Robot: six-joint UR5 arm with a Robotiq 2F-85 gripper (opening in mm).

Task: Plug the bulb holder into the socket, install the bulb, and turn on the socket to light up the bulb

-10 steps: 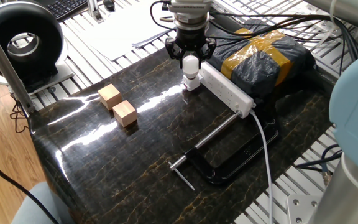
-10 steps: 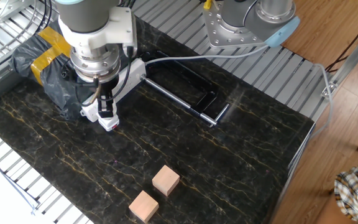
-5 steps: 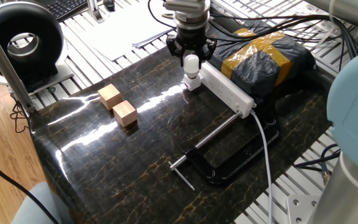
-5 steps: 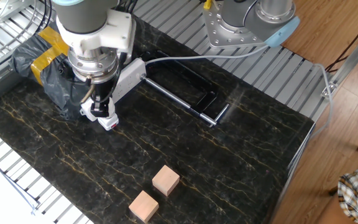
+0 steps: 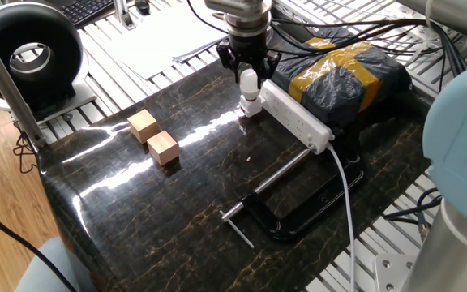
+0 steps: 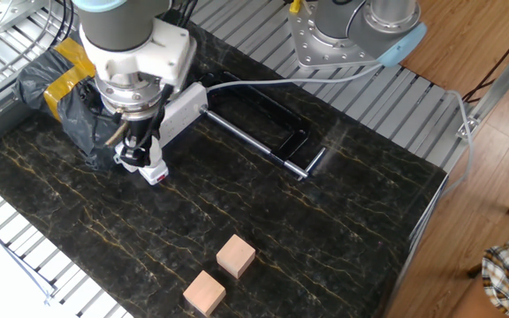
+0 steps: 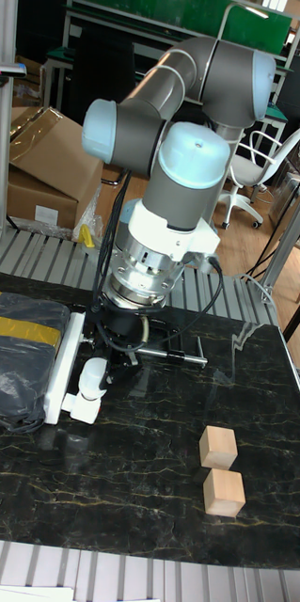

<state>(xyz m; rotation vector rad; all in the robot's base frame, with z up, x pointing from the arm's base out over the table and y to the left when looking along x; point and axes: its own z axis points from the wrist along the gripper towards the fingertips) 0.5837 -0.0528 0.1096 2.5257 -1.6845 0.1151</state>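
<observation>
The socket [image 5: 298,120] [image 6: 180,104] [image 7: 59,369] is a long white strip along the table's far edge. The small white bulb holder [image 5: 251,106] [image 6: 152,172] [image 7: 82,405] sits plugged in at its end. The white bulb [image 5: 250,81] [image 7: 94,372] stands upright in the holder. From straight above, my gripper [image 5: 250,75] [image 6: 137,150] [image 7: 101,365] comes down with its black fingers shut on the bulb's upper part. In the other fixed view the fingers hide most of the bulb.
Two tan wooden cubes [image 5: 143,124] [image 5: 163,147] lie on the dark marble table [image 5: 177,211]. A black clamp [image 5: 286,207] with a steel bar holds the socket's other end. A black bag with yellow tape [image 5: 343,73] lies behind the socket, whose thick white cable [image 5: 349,203] trails off the table.
The gripper has turned about its vertical axis around the bulb and sits at the same height. Bulb and holder stay in place on the socket.
</observation>
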